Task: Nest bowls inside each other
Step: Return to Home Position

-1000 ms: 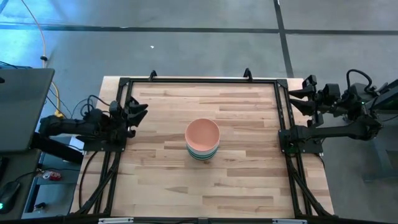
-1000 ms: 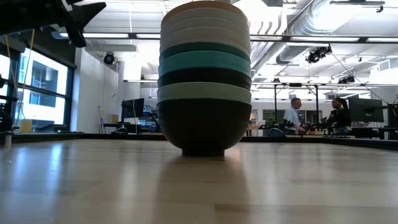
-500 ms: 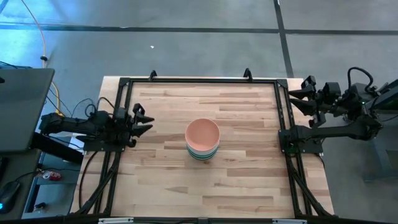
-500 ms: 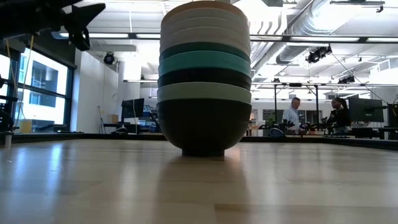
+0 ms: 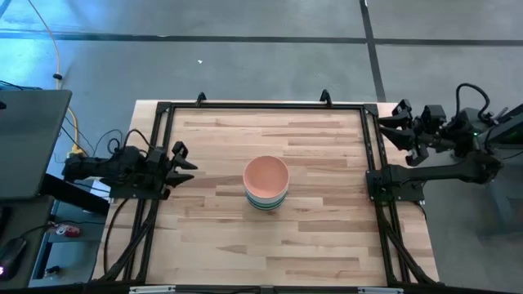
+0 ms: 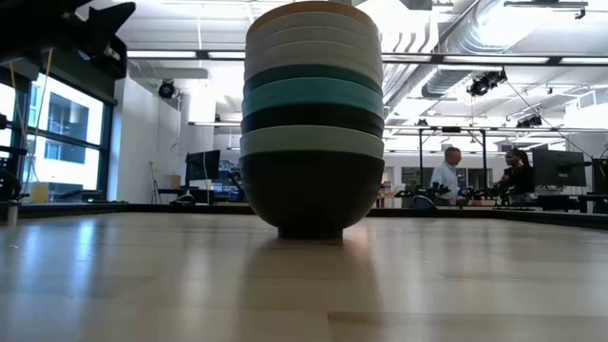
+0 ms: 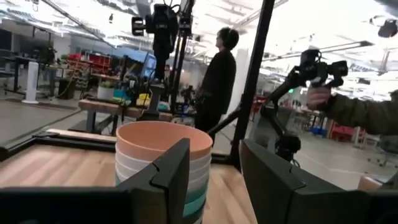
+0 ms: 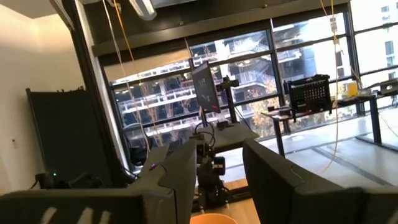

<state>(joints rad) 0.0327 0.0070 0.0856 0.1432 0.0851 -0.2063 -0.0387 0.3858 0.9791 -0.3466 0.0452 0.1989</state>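
The bowls (image 5: 266,184) stand nested in one stack at the table's middle, a salmon pink bowl (image 7: 163,138) on top. The low view shows the stack (image 6: 312,114) resting on the foot of a black bowl (image 6: 312,195), with mint, black, teal, dark green and white rims above it. My left gripper (image 5: 183,161) hovers open at the table's left edge, pointing at the stack from well away; its fingers (image 7: 171,177) stand apart. My right gripper (image 5: 392,124) waits open at the far right corner, raised, and its view (image 8: 217,180) looks over the stack.
A black frame (image 5: 261,107) runs round the wooden table (image 5: 270,253). Bare wood lies on all sides of the stack. Beyond the table a person in black (image 7: 217,74) stands, and a hand with an olive sleeve (image 7: 348,111) shows nearer.
My left gripper has swung toward the table's near edge and sunk a little, its fingers turning level toward the stack. The gap between its fingers looks the same. The stack has not moved.
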